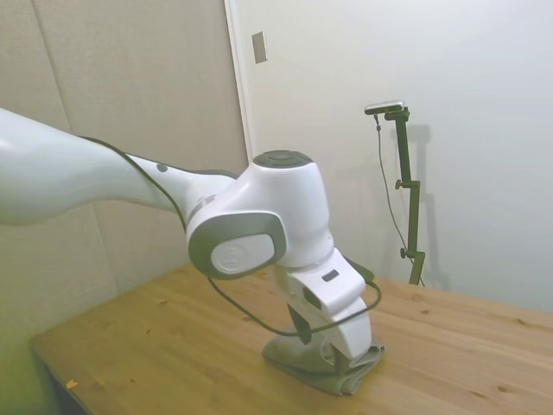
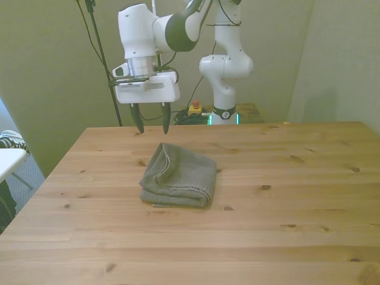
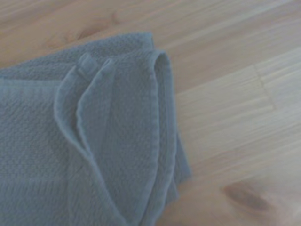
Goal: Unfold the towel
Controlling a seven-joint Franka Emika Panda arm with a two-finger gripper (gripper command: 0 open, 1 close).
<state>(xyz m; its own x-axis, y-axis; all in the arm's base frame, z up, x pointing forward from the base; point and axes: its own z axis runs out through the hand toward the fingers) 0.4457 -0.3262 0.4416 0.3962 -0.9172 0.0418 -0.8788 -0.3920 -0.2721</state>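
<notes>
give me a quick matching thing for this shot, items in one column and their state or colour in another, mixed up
Items:
1. towel
2. hand
3. table
4. arm

States or colours:
A. white, reaching over the scene
B. open, hovering above the cloth, holding nothing
C. light wood with dark knots
D. grey-green, folded into a bundle

Pairs: 1-D, 2-B, 3-C, 4-A
</notes>
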